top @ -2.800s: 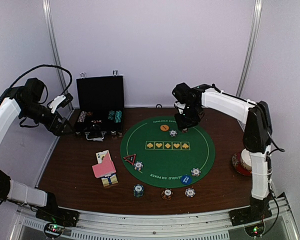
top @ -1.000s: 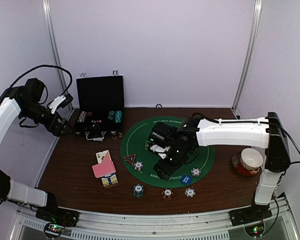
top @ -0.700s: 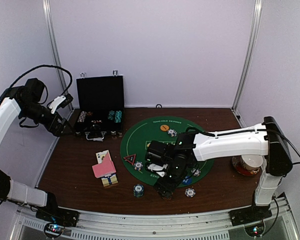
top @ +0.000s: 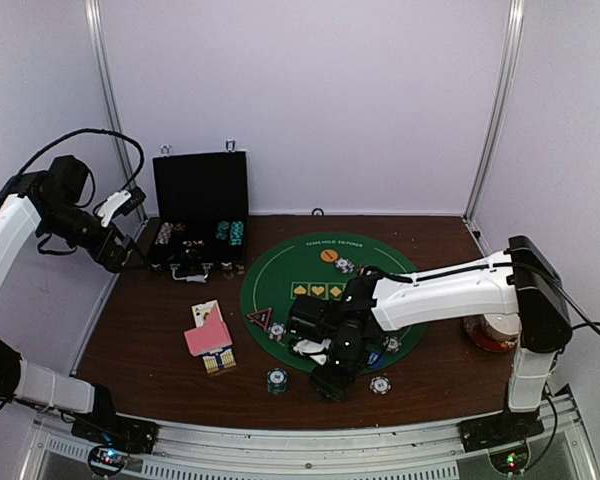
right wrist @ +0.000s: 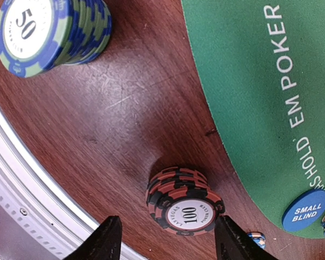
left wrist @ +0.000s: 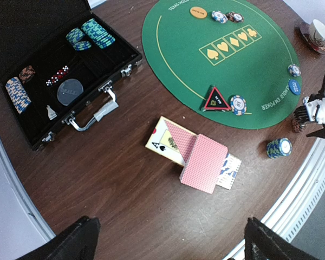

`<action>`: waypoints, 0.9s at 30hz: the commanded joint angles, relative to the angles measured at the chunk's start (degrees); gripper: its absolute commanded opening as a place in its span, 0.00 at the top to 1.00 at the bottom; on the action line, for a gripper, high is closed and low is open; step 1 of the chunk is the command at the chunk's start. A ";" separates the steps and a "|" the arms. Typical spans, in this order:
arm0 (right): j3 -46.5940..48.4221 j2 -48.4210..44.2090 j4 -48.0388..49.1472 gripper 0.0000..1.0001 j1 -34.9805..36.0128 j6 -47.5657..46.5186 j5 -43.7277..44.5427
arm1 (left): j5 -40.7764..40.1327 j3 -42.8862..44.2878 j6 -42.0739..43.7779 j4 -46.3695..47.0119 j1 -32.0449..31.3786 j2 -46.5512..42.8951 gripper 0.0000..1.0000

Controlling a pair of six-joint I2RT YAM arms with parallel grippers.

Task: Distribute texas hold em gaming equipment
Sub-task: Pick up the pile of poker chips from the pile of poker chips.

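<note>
A red-and-black stack of chips marked 100 (right wrist: 184,203) stands on the wood just off the mat's near edge. My right gripper (right wrist: 168,241) is down over it, one jaw on each side. The right finger (right wrist: 233,241) is almost at the stack's rim, and a gap shows on the left, so it is open. From above, the right gripper (top: 330,380) hides that stack. A teal stack marked 50 (right wrist: 49,32) stands to its left. The blue Small Blind button (right wrist: 305,210) lies on the mat. Pink-backed cards (left wrist: 203,162) lie fanned on the wood. My left gripper (left wrist: 170,244) hangs open, high over the table's left side.
The green felt mat (top: 320,275) carries an orange button (top: 328,255), a black triangle marker (top: 260,318) and single chips. The open black case (left wrist: 59,81) with more chips stands at the back left. A whitish chip (top: 380,384) sits right of my right gripper. A cup on a saucer (top: 490,330) stands at the right.
My right arm has swung from over the mat's middle to its near edge and come down around the red stack, its jaws now wider. The left arm has not moved.
</note>
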 commanded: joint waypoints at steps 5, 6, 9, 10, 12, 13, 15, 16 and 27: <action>-0.09 1.73 0.36 0.41 0.28 -0.87 0.28 | 0.27 1.19 0.71 0.35 0.36 -0.05 0.02; -0.02 1.79 0.42 0.42 0.27 -0.87 0.25 | 0.34 1.17 0.71 0.27 0.28 -0.01 0.03; 0.26 1.79 0.37 0.44 0.29 -1.01 0.32 | 0.33 1.16 0.71 0.32 0.36 -0.02 0.02; 0.30 1.86 0.46 0.45 0.30 -1.01 0.29 | 0.29 1.12 0.71 0.34 0.25 0.01 0.02; 0.37 2.01 0.55 0.46 0.32 -0.93 0.28 | 0.36 1.16 0.71 0.39 0.32 0.05 0.02; 0.35 2.14 0.50 0.46 0.30 -0.92 0.29 | 0.31 1.18 0.67 0.41 0.36 0.08 0.02; 0.46 2.28 0.26 0.44 0.34 -0.99 0.26 | 0.26 1.21 0.71 0.36 0.36 0.03 0.03; 0.55 2.09 0.10 0.44 0.33 -1.05 0.51 | 0.34 1.17 0.71 0.34 0.24 0.08 0.02; 4.60 -0.35 -4.19 0.44 0.61 -2.05 3.60 | 0.49 1.08 0.80 0.37 0.36 0.06 0.03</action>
